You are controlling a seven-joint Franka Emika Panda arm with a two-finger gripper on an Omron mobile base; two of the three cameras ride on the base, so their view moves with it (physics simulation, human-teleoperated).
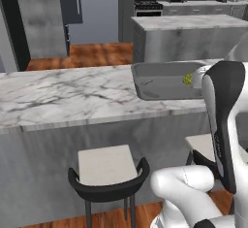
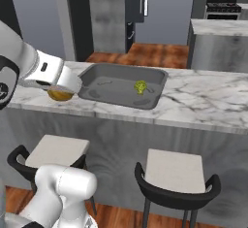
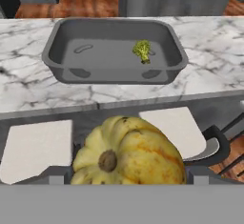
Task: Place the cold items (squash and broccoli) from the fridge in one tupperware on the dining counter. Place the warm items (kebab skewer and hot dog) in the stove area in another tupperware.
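A yellow, ribbed squash (image 3: 128,151) sits between the fingers of my gripper (image 3: 126,178), which is shut on it. From the right base view the squash (image 2: 60,95) hangs under the hand (image 2: 60,87) just off the left end of a grey tupperware (image 2: 97,72). That tupperware (image 3: 114,75) rests on the marble dining counter (image 3: 28,89) with a small green broccoli (image 3: 142,50) inside, right of centre. The broccoli (image 1: 187,79) also peeks out beside my arm in the tupperware (image 1: 138,84). The kebab skewer, the hot dog and another tupperware are out of view.
Two black-framed stools (image 2: 174,171) (image 2: 55,152) stand under the counter's near edge, below the hand. Behind the counter lies wood floor, then a grey island (image 1: 193,23) and the stove (image 1: 147,6) at the far wall. Bare marble (image 1: 63,96) stretches left of the tupperware.
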